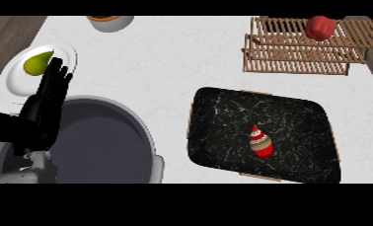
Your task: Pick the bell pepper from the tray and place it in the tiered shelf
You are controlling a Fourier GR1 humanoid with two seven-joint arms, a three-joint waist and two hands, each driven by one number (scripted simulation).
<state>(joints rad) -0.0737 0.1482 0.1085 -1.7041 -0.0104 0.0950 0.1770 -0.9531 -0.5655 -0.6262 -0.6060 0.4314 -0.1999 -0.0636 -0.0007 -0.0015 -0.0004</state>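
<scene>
One hand (45,102) is seen, the left, fingers straight and together, upright at the desk's left edge. Pepper (319,27) already lies on the shelf (299,52) at the far right corner; it sits near the top rail and may roll off. Tray (218,116) holds only a cupcake (261,143).

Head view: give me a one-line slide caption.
Red bell pepper on the wooden tiered shelf; cupcake remains on the black tray; left hand rests open.

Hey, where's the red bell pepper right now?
In the head view, the bell pepper sits on the wooden tiered shelf at upper right, beyond the black tray, which holds only a cupcake.
</scene>
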